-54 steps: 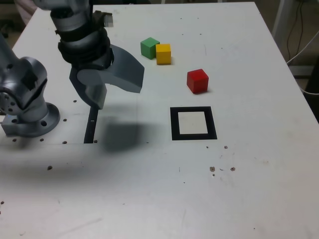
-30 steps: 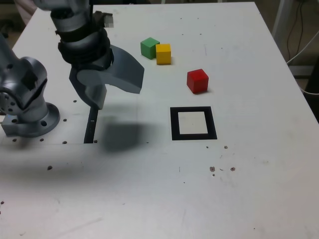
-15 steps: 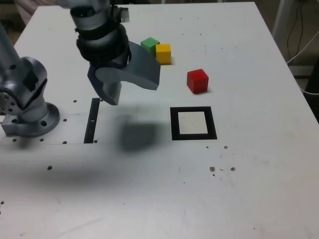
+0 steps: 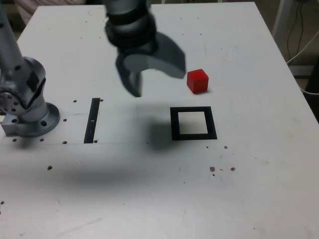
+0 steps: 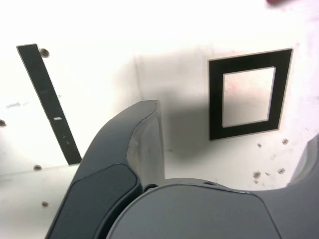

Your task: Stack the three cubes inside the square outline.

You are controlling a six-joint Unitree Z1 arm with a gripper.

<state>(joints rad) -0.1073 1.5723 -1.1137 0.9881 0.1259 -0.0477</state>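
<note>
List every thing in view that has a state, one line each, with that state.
gripper: open, empty, held above the table.
red cube: resting on the table, outside the outline, untouched.
square outline: empty, nothing inside it.
green and yellow cubes: hidden behind the gripper in the exterior view, state cannot be told.
black strip: lying flat on the table, apart from the outline.

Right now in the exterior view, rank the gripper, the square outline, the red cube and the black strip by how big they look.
1. gripper, though it hangs nearer the camera
2. square outline
3. black strip, longer but much thinner
4. red cube
</note>
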